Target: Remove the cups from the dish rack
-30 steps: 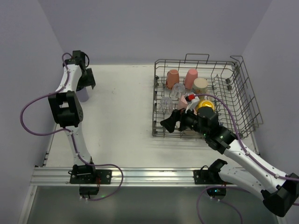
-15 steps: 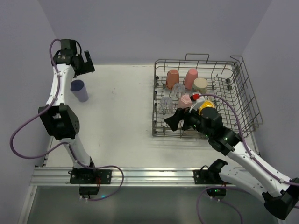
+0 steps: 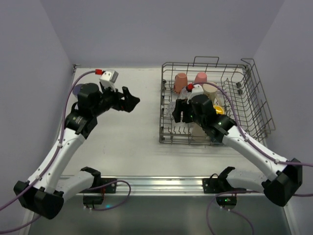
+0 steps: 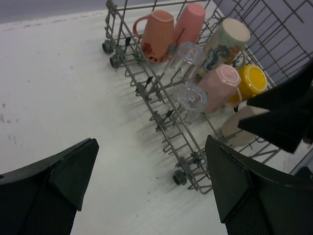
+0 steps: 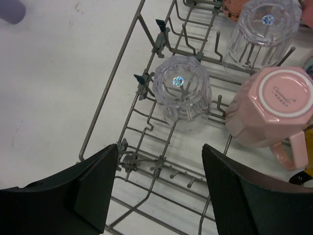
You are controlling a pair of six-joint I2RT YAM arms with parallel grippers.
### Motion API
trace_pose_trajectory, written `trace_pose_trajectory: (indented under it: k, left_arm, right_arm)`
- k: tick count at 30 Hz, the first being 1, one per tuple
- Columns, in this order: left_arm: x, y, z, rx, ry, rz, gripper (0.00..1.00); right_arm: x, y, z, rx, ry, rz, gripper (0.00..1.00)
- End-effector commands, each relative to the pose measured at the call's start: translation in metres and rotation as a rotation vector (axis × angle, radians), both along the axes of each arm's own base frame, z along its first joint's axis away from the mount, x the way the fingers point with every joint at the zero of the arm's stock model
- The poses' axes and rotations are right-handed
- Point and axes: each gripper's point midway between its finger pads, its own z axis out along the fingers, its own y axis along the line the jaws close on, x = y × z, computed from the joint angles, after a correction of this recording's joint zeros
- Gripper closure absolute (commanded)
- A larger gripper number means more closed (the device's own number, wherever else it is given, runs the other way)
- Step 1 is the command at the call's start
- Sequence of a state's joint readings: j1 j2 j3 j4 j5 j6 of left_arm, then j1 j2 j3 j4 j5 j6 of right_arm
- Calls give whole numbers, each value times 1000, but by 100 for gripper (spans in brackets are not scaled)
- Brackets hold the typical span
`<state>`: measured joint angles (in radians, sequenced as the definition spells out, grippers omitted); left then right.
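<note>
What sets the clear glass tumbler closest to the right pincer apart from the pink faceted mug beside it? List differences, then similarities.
The clear glass tumbler is see-through; the pink faceted mug is opaque. The tumbler has no handle; the mug has one. The tumbler sits by the grey wire dish rack's outer rail; the mug sits further in. Both rest base up in the rack.

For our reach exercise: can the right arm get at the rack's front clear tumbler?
Probably yes: the right gripper hangs open above the clear tumbler, nothing over it; a pink mug sits close.
</note>
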<state>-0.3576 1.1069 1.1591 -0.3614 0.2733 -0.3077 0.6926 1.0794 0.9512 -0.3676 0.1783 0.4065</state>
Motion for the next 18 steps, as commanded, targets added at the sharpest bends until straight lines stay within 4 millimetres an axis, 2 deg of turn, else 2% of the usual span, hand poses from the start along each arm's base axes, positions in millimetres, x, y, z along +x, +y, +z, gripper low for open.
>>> trace_pose_trajectory:
  k: [1, 2, 3, 5, 7, 9, 10, 13, 18]
  left_arm:
    - [-29, -13, 9, -117, -121, -119, 0]
    - [-41, -10, 17, -123, -160, -130, 0]
    - [-45, -7, 4, -99, -158, -136, 0]
    - [-56, 2, 0, -58, -193, -125, 0]
    - [-60, 16, 4, -35, -231, -62, 0]
    - [-62, 21, 2, -25, -251, -23, 0]
    - [-64, 27, 7, -31, -276, 5, 0]
    - [-64, 29, -1, -30, -270, 18, 0]
    - [-67, 24, -4, -25, -257, 0, 0]
  right_arm:
    - [25, 1, 15, -94, -39, -19, 28]
    - [33, 5, 0, -157, -9, -3, 28]
    - [41, 11, 10, -158, -25, 7, 28]
    - [54, 19, 1, -213, 5, 42, 28]
    - [61, 22, -7, -258, 10, 62, 25]
    - [67, 25, -16, -287, 34, 81, 19]
    - [69, 23, -19, -307, 37, 90, 17]
    - [78, 15, -25, -326, 54, 88, 9]
    - [84, 14, -50, -334, 122, 132, 8]
